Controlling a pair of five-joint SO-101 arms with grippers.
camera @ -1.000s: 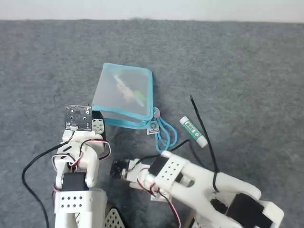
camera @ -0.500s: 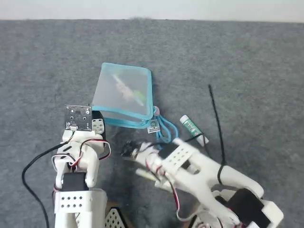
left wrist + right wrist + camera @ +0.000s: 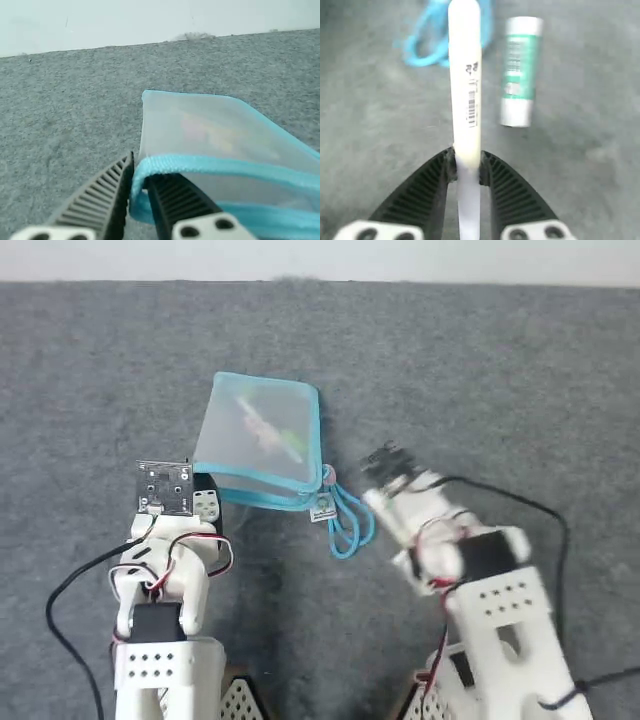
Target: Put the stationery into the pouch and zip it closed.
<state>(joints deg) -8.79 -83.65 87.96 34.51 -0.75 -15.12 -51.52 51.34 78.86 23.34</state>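
Grey felt-like covering spans the table. On it lies a translucent pouch with blue trim, its near edge held up, with colourful contents too blurred to identify, possibly stationery. The left gripper is pinched on the blue edge at the pouch's near corner. The right gripper is clamped on a white pen-like stick, which points towards the blue cord loop at the pouch's zip end. A green-and-white glue stick lies on the covering just beside the pen, apart from the pouch.
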